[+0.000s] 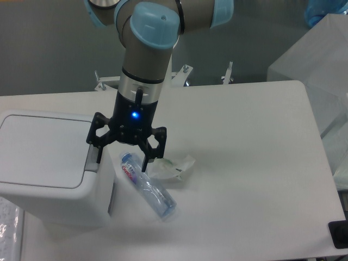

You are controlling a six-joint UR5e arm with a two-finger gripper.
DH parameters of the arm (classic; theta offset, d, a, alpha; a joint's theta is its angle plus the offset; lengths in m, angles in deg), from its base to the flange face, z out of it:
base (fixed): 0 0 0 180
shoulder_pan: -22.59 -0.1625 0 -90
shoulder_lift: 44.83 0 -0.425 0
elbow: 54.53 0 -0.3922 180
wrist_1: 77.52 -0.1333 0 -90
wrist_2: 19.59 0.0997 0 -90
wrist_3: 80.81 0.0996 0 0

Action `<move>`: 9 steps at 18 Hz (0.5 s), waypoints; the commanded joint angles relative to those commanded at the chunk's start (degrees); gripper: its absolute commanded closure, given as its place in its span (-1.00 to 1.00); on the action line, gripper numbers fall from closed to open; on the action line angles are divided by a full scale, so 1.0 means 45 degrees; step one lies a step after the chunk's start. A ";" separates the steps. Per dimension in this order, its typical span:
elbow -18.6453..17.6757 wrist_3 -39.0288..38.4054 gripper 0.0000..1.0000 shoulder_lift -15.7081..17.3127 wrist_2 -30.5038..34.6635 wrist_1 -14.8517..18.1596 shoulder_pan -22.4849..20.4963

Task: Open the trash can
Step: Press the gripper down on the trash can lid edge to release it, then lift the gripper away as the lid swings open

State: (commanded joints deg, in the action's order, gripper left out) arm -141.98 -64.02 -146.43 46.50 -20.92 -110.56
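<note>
Trash can at the left edge of the bench, lid flat and shut, grey button tab on the rim facing the arm. Hand spread wide, holding nothing, poised just above that rim; left finger close over the tab, probably lined up to press it and spring the lid. Plastic bottle lying on its side beside the can, crumpled wrapper next to it, likely waiting to go in.
</note>
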 joint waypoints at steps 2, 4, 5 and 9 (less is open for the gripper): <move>-0.0078 0.0000 -1.00 0.0000 0.0019 0.0000 0.0000; -0.0098 0.0000 -1.00 0.0000 0.0019 -0.0019 0.0000; -0.0098 0.0000 -1.00 0.0000 0.0020 -0.0020 0.0000; -0.0098 0.0000 -1.00 0.0000 0.0312 0.0000 0.0000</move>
State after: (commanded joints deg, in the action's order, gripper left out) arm -142.42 -64.02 -146.43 47.91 -20.92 -110.56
